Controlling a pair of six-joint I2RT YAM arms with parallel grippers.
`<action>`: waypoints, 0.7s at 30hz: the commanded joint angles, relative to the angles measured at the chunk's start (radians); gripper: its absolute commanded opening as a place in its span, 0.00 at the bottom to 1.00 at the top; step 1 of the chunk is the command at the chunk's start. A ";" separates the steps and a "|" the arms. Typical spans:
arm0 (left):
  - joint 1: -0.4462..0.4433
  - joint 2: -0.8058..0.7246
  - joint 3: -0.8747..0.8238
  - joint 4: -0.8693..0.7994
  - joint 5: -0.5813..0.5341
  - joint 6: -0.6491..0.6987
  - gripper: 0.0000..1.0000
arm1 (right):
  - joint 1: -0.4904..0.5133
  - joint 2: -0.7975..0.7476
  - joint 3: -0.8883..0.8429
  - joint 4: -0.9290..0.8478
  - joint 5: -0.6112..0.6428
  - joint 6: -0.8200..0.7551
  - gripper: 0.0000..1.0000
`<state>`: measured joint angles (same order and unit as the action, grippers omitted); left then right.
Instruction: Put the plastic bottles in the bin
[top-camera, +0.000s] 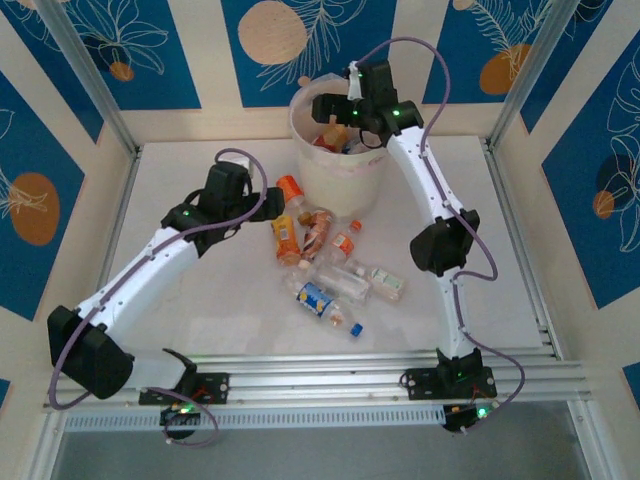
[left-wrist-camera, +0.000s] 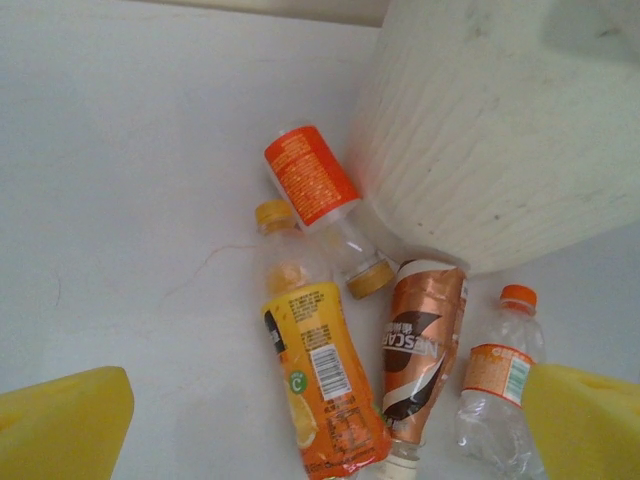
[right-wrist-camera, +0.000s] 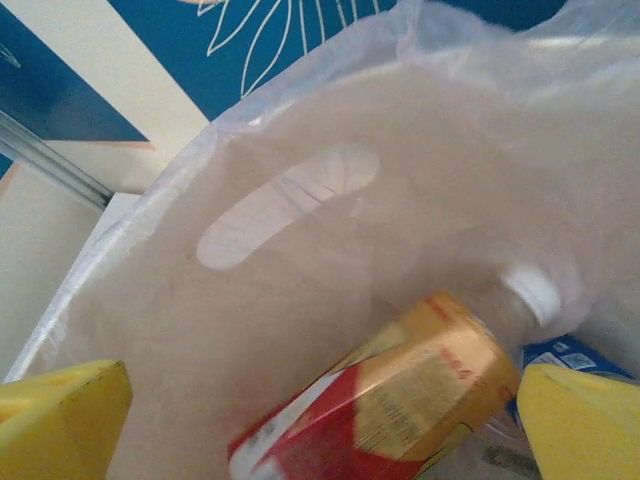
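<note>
Several plastic bottles lie on the table in front of the cream bin (top-camera: 340, 170). My left gripper (top-camera: 276, 205) hovers open over an orange-yellow bottle (left-wrist-camera: 322, 385), a copper Nescafe bottle (left-wrist-camera: 420, 345) and a clear orange-capped bottle (left-wrist-camera: 495, 385). An orange-labelled bottle (left-wrist-camera: 312, 178) leans against the bin wall (left-wrist-camera: 500, 130). My right gripper (top-camera: 328, 112) is open above the bin mouth. Below its yellow fingers (right-wrist-camera: 585, 425) a red-and-gold bottle (right-wrist-camera: 420, 405) with a white cap falls blurred into the bag liner (right-wrist-camera: 300, 280), touching neither finger.
More bottles lie nearer the arms: a blue-labelled one (top-camera: 322, 303) and two clear ones (top-camera: 345, 280) (top-camera: 386, 283). Metal frame posts and patterned walls ring the table. Bare table (top-camera: 200, 300) lies left of the pile.
</note>
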<state>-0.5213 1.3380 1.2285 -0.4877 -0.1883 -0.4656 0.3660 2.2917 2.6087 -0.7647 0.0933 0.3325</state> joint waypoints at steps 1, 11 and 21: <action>0.006 0.023 -0.028 0.003 -0.010 -0.025 0.99 | -0.004 -0.096 0.023 -0.041 0.081 -0.046 1.00; 0.001 0.097 -0.104 0.047 0.079 -0.089 0.89 | 0.030 -0.283 -0.151 -0.057 0.181 -0.073 0.99; -0.045 0.241 -0.120 0.117 0.065 -0.177 0.88 | 0.097 -0.544 -0.534 0.038 0.307 -0.066 0.99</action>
<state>-0.5507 1.5475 1.1065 -0.3965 -0.1059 -0.6037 0.4496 1.8111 2.1471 -0.7708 0.3412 0.2684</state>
